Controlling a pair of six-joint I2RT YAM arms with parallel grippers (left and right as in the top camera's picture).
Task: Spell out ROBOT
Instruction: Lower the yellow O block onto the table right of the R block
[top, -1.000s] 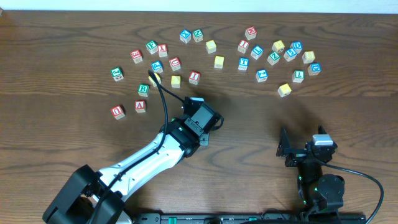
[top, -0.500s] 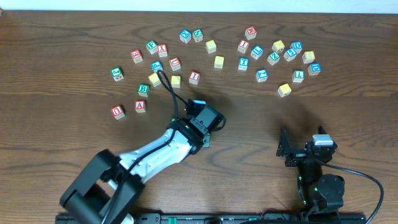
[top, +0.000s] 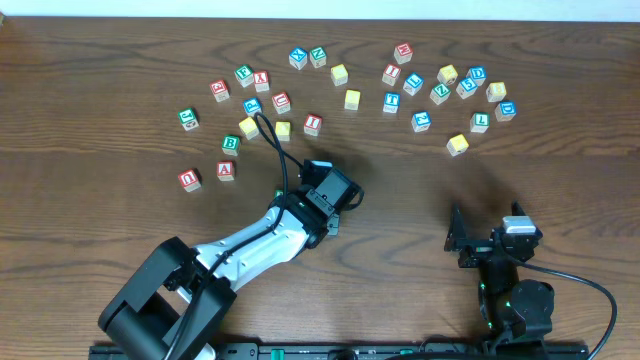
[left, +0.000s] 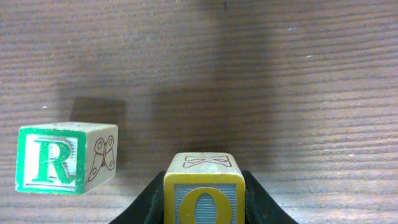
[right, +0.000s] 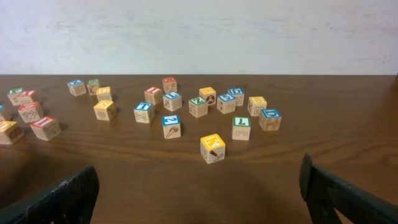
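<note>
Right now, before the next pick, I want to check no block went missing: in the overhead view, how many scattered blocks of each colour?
Red blocks: 8
Blue blocks: 8
Yellow blocks: 7
Green blocks: 6
Total: 29, excluding the R block and the O block between the left fingers.

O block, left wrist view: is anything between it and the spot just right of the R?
Nothing visible. The gripped O sits just right of the R, and only bare table shows in the gap between them.
</note>
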